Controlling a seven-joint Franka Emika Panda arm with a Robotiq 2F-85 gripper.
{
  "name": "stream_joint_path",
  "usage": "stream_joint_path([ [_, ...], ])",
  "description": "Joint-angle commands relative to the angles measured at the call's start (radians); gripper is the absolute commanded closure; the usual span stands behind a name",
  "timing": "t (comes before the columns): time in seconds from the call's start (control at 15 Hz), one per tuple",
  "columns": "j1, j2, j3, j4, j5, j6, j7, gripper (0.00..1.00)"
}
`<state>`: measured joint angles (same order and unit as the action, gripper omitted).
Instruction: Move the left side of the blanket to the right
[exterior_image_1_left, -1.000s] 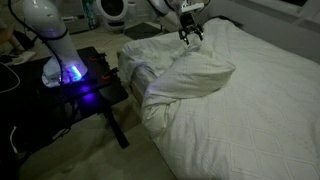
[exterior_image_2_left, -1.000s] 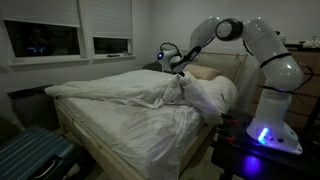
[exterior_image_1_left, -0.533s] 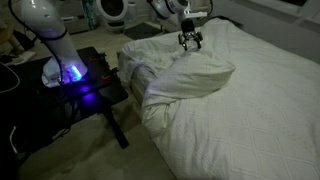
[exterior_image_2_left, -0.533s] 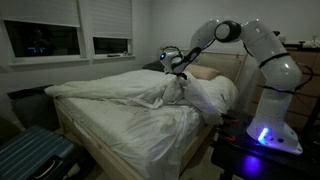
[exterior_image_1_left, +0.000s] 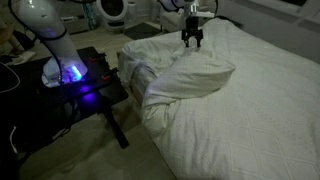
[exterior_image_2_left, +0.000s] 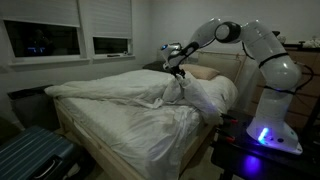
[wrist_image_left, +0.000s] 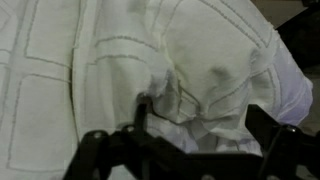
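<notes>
The blanket (exterior_image_1_left: 250, 90) is a big white puffy cover over the bed, also seen in an exterior view (exterior_image_2_left: 120, 105). Its side is folded over into a bulging heap (exterior_image_1_left: 190, 75) near the bed's edge. My gripper (exterior_image_1_left: 191, 38) hangs just above the top of this fold, also seen in an exterior view (exterior_image_2_left: 176, 70). In the wrist view the gripper (wrist_image_left: 200, 125) has its two dark fingers wide apart, with wrinkled stitched blanket fabric (wrist_image_left: 190, 60) below and between them. It holds nothing.
A beige pillow (exterior_image_2_left: 205, 73) lies at the head of the bed behind the fold. The robot base with blue lights (exterior_image_1_left: 70, 72) stands on a dark stand (exterior_image_1_left: 95, 95) beside the bed. A suitcase (exterior_image_2_left: 30, 155) stands by the foot of the bed. Windows (exterior_image_2_left: 45, 40) are on the far wall.
The gripper has shifted slightly above the fold, moving down a little. The blanket's shape has not changed.
</notes>
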<state>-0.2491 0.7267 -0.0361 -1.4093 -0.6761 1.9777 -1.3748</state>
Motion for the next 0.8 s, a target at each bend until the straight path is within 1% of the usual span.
stream_joint_path([
  [0.0,0.003,0.009,0.0,0.069,0.094,-0.017,-0.135,0.0],
  [0.33,0.015,0.05,-0.037,0.126,0.146,-0.025,-0.228,0.0],
  [0.73,-0.009,0.149,-0.08,0.191,0.153,-0.018,-0.307,0.0],
])
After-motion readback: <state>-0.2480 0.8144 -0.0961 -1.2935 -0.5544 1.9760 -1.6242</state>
